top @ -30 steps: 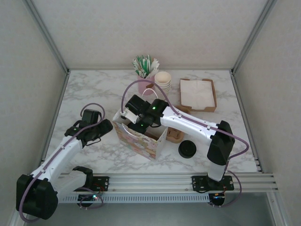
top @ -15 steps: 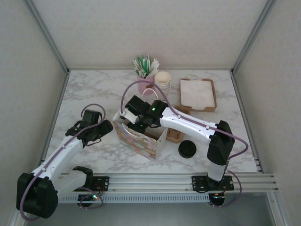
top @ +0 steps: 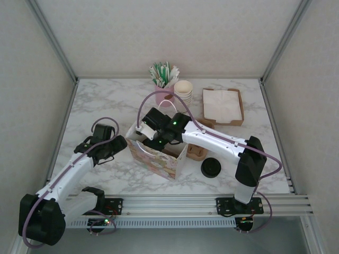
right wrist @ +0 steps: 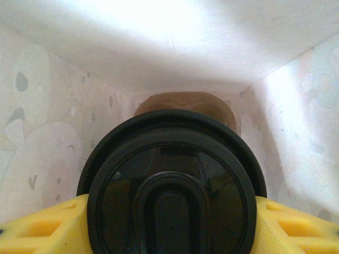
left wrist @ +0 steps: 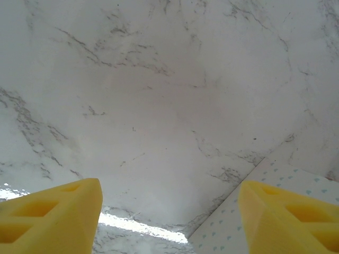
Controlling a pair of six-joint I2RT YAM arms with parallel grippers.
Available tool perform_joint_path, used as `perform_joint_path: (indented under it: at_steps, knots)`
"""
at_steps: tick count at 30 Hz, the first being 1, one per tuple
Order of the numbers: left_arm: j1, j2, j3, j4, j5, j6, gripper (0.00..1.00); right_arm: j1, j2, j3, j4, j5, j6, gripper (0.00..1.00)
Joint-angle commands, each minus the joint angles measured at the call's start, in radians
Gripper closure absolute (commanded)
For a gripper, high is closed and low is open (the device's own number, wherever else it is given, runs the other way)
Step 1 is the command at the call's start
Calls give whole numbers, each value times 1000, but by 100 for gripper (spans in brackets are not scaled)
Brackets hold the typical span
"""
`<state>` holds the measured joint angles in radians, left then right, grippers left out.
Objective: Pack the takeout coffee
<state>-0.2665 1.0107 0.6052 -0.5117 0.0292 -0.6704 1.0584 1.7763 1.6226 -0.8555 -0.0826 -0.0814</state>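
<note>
The takeout coffee (right wrist: 172,196) shows as a black sip lid seen from above, its cup hidden below. My right gripper (right wrist: 170,225) is shut on it, with yellow fingers (right wrist: 39,227) at both sides of the lid. The coffee hangs inside the patterned paper bag (top: 157,155), whose pale walls (right wrist: 47,132) rise around it. From the top view, my right gripper (top: 153,135) reaches down into the bag's open mouth. My left gripper (top: 119,144) stands open just left of the bag, nothing between its fingers (left wrist: 50,217), and the bag's corner (left wrist: 238,227) lies by its right finger.
A brown object (right wrist: 183,101) lies at the bag's bottom. A loose black lid (top: 211,168) and a brown cardboard holder (top: 197,152) sit right of the bag. At the back are stacked lidless cups (top: 183,91), a pink cup of stirrers (top: 165,79) and a napkin tray (top: 223,106).
My right gripper has stayed at about the same depth in the bag with the coffee, and the bag has hardly shifted. The left arm has barely moved.
</note>
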Motion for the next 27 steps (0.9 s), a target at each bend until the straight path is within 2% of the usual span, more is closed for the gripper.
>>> perform_joint_path:
  at_steps: [1, 17, 27]
  knots:
    - [9, 8, -14, 9, 10, -9, 32, 9, -15, -14, 6, -43, 22, 51]
    - [9, 11, -22, 14, 13, -12, 33, 10, 69, -65, -66, 78, -15, 51]
    - [9, 9, -24, 12, 12, -15, 33, 10, -2, -12, -60, 83, -2, 51]
